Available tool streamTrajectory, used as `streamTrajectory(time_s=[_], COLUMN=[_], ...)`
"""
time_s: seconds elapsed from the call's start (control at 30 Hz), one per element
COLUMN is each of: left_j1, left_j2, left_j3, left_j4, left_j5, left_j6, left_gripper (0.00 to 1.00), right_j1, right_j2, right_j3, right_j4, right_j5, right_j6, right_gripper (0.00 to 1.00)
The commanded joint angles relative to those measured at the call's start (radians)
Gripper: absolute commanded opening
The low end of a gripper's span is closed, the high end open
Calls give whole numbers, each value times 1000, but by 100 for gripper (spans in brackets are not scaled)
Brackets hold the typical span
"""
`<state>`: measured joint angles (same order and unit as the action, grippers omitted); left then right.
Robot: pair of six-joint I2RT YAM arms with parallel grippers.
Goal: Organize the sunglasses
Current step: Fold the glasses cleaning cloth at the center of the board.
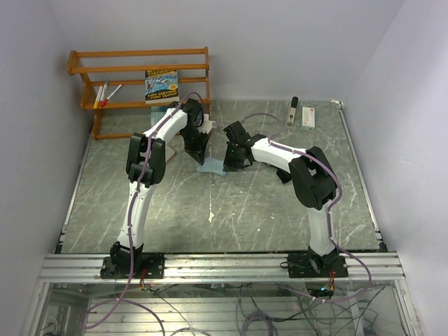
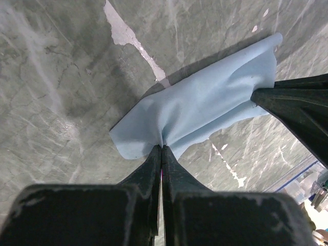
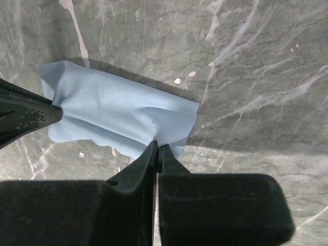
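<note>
From above, a wooden rack (image 1: 140,70) is standing against the far wall at the left corner of the table (image 1: 210,217); a book (image 1: 162,85) is leaning on its middle shelf with a couple of pens (image 1: 106,94) resting just to its left; over at the far right edge a small white box (image 1: 309,117) is lying beside a dark stick-shaped thing I cannot make out; those last two are sitting well apart from the arms. Both arms are reaching toward the middle of the far half, and a light blue cloth (image 1: 212,168) is lying between their tips, with the left gripper (image 1: 199,158) at its left side and the right gripper (image 1: 228,165) at its right.

From the left wrist, the left gripper (image 2: 162,148) is pinching the near corner of the cloth (image 2: 205,102), jaws pressed together on a tuck of fabric; the cloth is stretching away to the upper right, where the right gripper (image 2: 261,96) is gripping its other end; a white chipped streak (image 2: 128,38) is showing on the table beyond.

From the right wrist, the right gripper (image 3: 156,147) is clamping the near edge of the cloth (image 3: 113,110), jaws tight together; the cloth is spreading away to the left, rumpled, and the left gripper (image 3: 54,110) is biting its far end; bare marbled table is lying all around it.
</note>
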<state>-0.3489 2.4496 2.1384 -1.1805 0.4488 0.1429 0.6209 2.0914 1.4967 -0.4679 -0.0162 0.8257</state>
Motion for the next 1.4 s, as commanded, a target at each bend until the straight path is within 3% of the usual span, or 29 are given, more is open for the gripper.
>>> streamTrajectory(time_s=[0.0,0.27,0.4,0.57,0.7,0.83,0.87,0.9,1.1,1.37], left_j1=[14,14,14,14,14,14,13,14,14,14], left_j2=[-32,20,1,-13,-26,-49,-58,-69,-87,-86], left_j3=[-6,39,20,19,19,21,21,14,2,-23], left_j4=[1,-19,12,27,32,38,43,52,74,80], left_j5=[-64,-63,-104,-116,-101,-111,-115,-118,-75,-58], left_j6=[28,29,27,25,18,18,20,18,-1,2], left_gripper=[7,7,8,26,47,59,71,73,73,70], right_j1=[-10,-9,-7,-8,-13,-29,-35,-43,-62,-58], right_j2=[-4,0,-13,-30,-54,-65,-81,-97,-101,-97], right_j3=[-37,-38,-50,-64,-66,-71,-75,-78,-60,-55], right_j4=[-44,-50,-56,-54,-49,-35,-31,-24,13,43], right_j5=[17,19,31,38,47,47,45,36,-42,-97], right_j6=[-25,-29,-32,-36,-41,-48,-51,-55,-90,-122], right_gripper=[0,0,13,26,27,28,29,30,35,36])
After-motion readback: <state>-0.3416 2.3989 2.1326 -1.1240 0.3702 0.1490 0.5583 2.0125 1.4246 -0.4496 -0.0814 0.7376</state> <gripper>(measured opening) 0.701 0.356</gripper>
